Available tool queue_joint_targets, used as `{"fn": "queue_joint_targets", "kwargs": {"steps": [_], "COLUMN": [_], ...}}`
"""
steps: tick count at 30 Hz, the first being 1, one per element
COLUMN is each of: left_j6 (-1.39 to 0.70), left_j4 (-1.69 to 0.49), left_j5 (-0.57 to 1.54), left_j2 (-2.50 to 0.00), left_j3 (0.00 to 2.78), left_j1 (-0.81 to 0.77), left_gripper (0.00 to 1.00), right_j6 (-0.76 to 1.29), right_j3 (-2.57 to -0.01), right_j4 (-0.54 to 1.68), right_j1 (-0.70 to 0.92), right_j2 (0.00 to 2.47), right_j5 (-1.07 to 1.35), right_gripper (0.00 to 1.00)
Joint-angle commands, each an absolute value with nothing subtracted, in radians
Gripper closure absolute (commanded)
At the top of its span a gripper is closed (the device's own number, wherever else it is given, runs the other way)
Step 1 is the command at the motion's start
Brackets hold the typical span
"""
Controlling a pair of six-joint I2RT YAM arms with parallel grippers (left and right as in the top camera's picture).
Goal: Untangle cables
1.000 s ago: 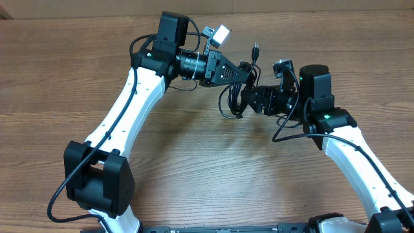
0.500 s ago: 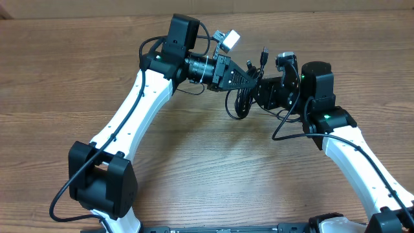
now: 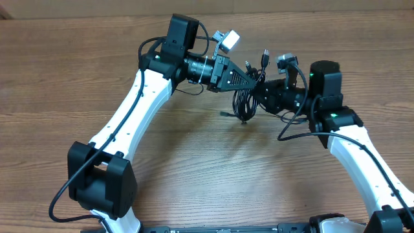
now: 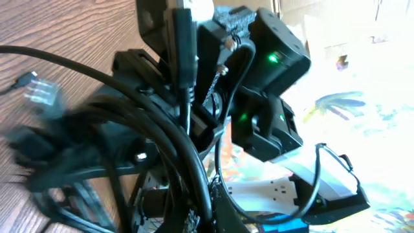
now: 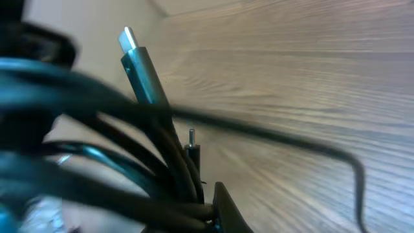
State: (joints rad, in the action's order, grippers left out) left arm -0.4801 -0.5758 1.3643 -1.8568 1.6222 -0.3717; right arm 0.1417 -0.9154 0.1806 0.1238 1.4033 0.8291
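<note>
A tangle of black cables (image 3: 242, 103) hangs above the wooden table (image 3: 194, 168) between my two grippers. My left gripper (image 3: 254, 81) comes in from the left and is shut on the top of the bundle. From the right, my right gripper (image 3: 264, 97) is shut on the same bundle just below. A USB plug (image 3: 265, 57) sticks up above both. In the left wrist view the cables (image 4: 162, 129) fill the foreground, with the right arm (image 4: 272, 65) behind them. The right wrist view shows cable strands (image 5: 129, 162) pressed against one dark finger (image 5: 228, 208) and the plug (image 5: 139, 61).
Loose cable ends (image 3: 226, 114) dangle just above the tabletop below the bundle. The left arm's white link (image 3: 129, 116) crosses the table's left half, and the right arm's link (image 3: 362, 155) crosses the right. A cardboard wall (image 3: 291, 5) runs along the back edge.
My right gripper has closed on the cable bundle. The left arm moved right with the cables early on, then held. The bundle now hangs straighter, slightly further right.
</note>
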Motion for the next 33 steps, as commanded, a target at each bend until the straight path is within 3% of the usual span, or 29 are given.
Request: {"fn": "queue_joint_targets", "kwargs": {"steps": [1, 8, 14, 21, 30, 33], "left_j6": [-0.467, -0.442, -0.482, -0.584, -0.592, -0.591], "left_j4": [-0.575, -0.576, -0.533, -0.338, -0.315, -0.317], "left_j5": [1.325, 1.219, 1.118, 1.118, 1.099, 1.067], "left_j2": [-1.846, -1.846, -1.846, -1.846, -1.846, -1.846], "left_j3": [1.638, 1.638, 1.638, 1.638, 1.638, 1.638], "left_j1": [-0.335, -0.300, -0.295, -0.295, -0.295, -0.302], "left_gripper": [0.95, 0.96, 0.96, 0.96, 0.96, 0.96], "right_j6": [0.069, 0.027, 0.022, 0.016, -0.009, -0.038], "right_j3": [-0.922, -0.922, -0.921, -0.920, -0.920, -0.920], "right_j4": [0.194, 0.196, 0.262, 0.382, 0.497, 0.496], "right_j1": [0.094, 0.055, 0.091, 0.154, 0.168, 0.169], "right_j2": [1.384, 1.384, 1.384, 1.384, 1.384, 1.384], "right_j5": [1.147, 1.374, 1.387, 1.157, 0.908, 0.963], "right_gripper": [0.96, 0.96, 0.96, 0.96, 0.96, 0.96]}}
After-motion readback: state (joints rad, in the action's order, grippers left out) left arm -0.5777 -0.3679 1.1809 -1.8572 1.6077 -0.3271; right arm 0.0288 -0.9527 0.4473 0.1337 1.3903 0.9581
